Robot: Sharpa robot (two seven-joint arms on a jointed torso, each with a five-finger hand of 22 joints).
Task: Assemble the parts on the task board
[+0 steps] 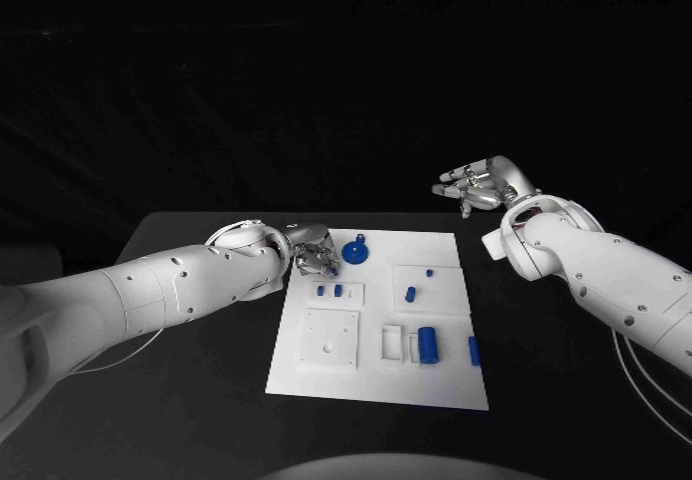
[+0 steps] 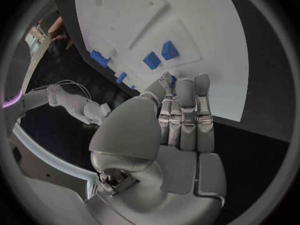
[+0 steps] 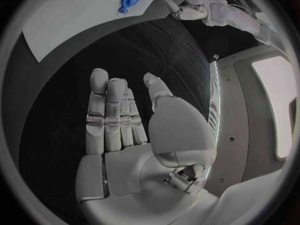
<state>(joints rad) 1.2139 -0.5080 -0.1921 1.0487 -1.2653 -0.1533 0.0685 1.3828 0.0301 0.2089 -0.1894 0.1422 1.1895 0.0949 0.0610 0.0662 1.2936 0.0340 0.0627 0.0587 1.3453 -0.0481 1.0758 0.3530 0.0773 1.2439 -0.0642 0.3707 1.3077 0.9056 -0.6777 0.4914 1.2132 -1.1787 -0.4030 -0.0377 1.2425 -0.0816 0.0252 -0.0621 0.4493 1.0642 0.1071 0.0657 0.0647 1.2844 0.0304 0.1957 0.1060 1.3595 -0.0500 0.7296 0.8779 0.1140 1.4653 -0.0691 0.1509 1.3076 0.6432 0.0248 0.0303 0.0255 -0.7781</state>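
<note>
The left hand (image 1: 312, 255) hovered over the board's (image 1: 378, 385) far left corner, fingers straight and close together, holding a small blue part (image 2: 173, 78) at their tips. The right hand (image 1: 479, 186) was raised off the board beyond its far right corner, fingers extended, empty. Blue parts (image 1: 427, 346) lay in recesses across the board.

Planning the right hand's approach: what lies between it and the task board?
Only bare black table, as the head view shows, between the right hand and the task board.
</note>
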